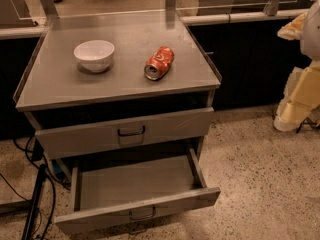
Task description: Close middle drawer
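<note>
- Pushing squarely on the front of the middle drawer, near its handle, seemed soundest to me; it stood pulled far out, low on the cabinet.
- Gripper hung at the right edge, well apart from it; I could not tell its grip.
- Surface carried a white bowl and a tipped can; the floor was speckled.

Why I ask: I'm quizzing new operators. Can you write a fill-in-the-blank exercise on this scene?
1. The middle drawer stands pulled far out, and its inside is ____.
2. On the cabinet top, the red can lies on its ____.
3. In the camera view, the white bowl stands to the ____ of the can.
4. The gripper hangs at the view's ____ edge, apart from the cabinet.

Missing words: empty; side; left; right.
</note>
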Controlling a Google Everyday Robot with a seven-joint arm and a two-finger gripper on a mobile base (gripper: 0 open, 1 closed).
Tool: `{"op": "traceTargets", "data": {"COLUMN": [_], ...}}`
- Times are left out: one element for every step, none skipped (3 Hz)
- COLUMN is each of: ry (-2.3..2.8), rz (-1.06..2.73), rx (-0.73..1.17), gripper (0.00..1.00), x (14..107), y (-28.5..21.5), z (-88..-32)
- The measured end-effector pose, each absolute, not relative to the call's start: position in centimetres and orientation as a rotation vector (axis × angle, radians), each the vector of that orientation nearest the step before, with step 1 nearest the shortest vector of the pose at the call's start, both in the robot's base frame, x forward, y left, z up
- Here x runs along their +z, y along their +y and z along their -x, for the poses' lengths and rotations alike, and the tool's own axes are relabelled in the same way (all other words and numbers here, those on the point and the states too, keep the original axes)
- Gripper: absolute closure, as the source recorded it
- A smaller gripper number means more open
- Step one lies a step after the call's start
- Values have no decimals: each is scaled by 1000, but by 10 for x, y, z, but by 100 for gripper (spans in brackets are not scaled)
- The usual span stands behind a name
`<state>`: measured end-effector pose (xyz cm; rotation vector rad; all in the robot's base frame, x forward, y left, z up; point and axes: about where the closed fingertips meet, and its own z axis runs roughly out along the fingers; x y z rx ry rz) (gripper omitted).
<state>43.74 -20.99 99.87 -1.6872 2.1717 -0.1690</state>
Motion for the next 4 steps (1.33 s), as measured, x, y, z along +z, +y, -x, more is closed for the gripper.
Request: {"op": "traceTargets", "data": {"ry": [2172,2172,2172,2172], "rz": [1687,1687,1687,1687], "rx": [-169,-169,-169,-169], "gripper": [0,17,41,64], "x": [999,999,999,999], "y": [-210,-210,-210,-210], "z": [-437,-437,-437,-437]}}
